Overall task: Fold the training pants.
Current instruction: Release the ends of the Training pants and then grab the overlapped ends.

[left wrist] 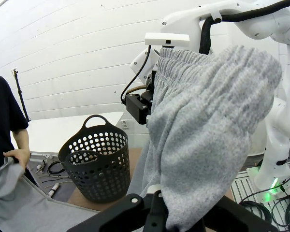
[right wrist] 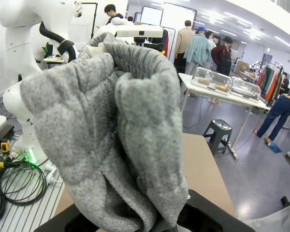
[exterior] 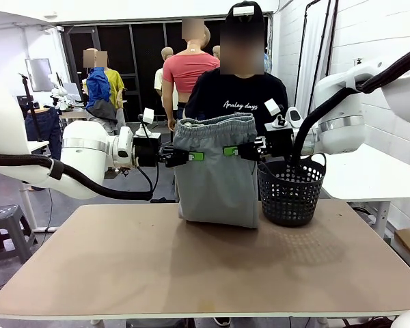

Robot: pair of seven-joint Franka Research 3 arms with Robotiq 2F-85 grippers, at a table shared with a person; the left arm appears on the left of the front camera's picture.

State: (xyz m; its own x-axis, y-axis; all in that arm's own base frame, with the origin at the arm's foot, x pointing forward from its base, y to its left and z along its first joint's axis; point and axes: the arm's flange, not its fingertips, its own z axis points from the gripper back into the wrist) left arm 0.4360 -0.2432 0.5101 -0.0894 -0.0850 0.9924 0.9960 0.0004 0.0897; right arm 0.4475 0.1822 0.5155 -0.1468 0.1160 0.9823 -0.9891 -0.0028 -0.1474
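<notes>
Gripping the training pants [exterior: 215,188] aloft, left claw [exterior: 195,156] and right claw [exterior: 231,150], both clamped.

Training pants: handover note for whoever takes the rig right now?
Left gripper: shut on the training pants, fingers pinching the fabric just below the waistband on the robot's left.
Right gripper: shut on the same pants, opposite side, about the same height.
Pants: hanging between the two arms, waistband up, lower edge resting on the table. The black basket stands right beside them on the robot's right.
Done: both grips made, pants held up.
Left: lay them down and finish the fold; nothing lies folded flat yet.
</notes>
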